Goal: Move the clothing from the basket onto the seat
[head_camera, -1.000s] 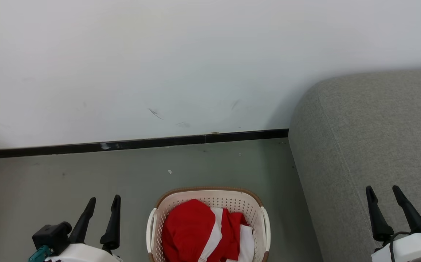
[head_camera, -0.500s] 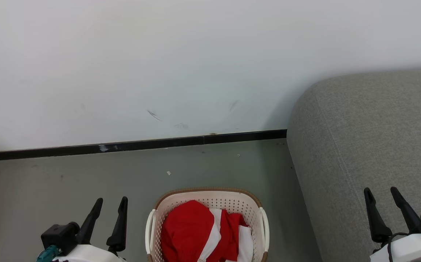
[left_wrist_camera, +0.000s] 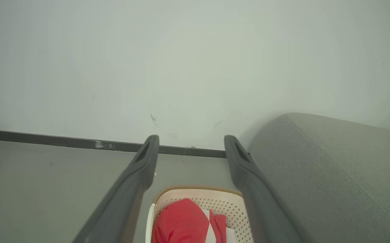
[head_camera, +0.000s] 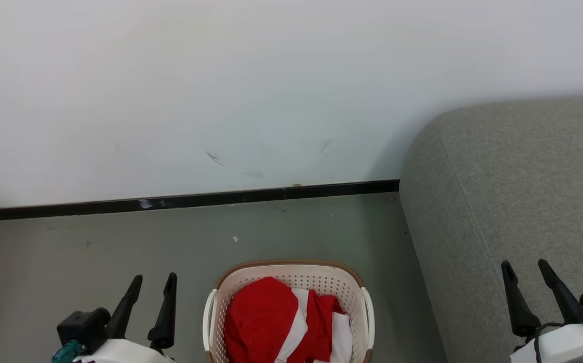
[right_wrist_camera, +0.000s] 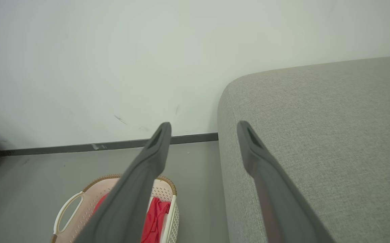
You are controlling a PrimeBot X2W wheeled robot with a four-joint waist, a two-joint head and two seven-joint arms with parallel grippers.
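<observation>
Left claw (head_camera: pixel 154 277) spread wide, empty, low left in head view. Right claw (head_camera: pixel 523 263) spread, empty, in front of big grey cloth sofa (head_camera: pixel 513 176). Soft red-and-white clothes (head_camera: pixel 261 317) lie in cream holey plastic basket with brown rim (head_camera: pixel 291 263), on grey floor (head_camera: pixel 120 242) near sofa. Left wrist view: clothes in basket, low between spread claw. Right wrist view: basket lower left, sofa right.

L claw (head_camera: pixel 154 277), R claw (head_camera: pixel 523 262): long black fingers (head_camera: pixel 124 307), white wrist shells (head_camera: pixel 115 353); L teal bit (head_camera: pixel 67 349)
</observation>
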